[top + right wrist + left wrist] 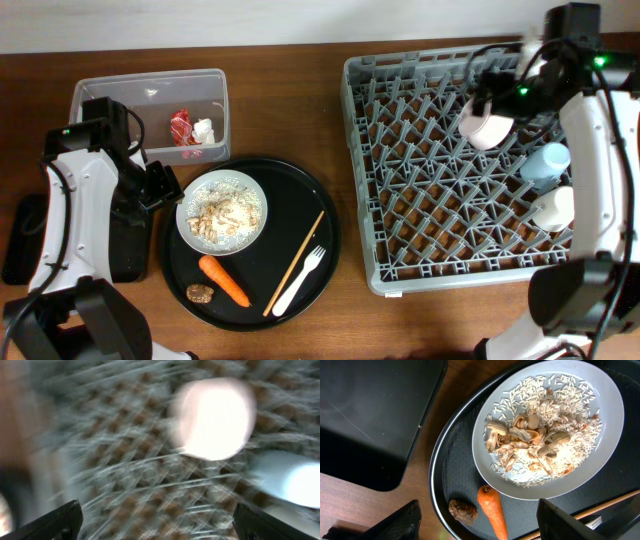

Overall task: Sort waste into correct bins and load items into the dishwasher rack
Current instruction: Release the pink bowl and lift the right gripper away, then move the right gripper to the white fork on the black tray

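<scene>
My left gripper (160, 186) (485, 527) is open and empty at the left edge of the round black tray, behind the orange carrot (224, 281) (492, 512) and the brown lump (200, 294) (463, 512). The pale plate (254, 195) (607, 457) holds rice-like scraps (222, 213) (540, 435). The chopstick (296, 262) and white fork (300, 279) lie to its right. My right gripper (492, 95) (160, 525) is open and empty above the grey rack (355, 170), beside the cream-pink bowl (487, 128) (212, 417). The right wrist view is motion-blurred.
The clear tub (95, 95) at the back left holds the red wrapper (182, 127) and a white scrap (204, 130). The flat black tray (125, 245) (370, 415) lies left of the round tray (325, 215). A light blue cup (545, 163) (292, 477) and a white cup (553, 208) sit in the rack.
</scene>
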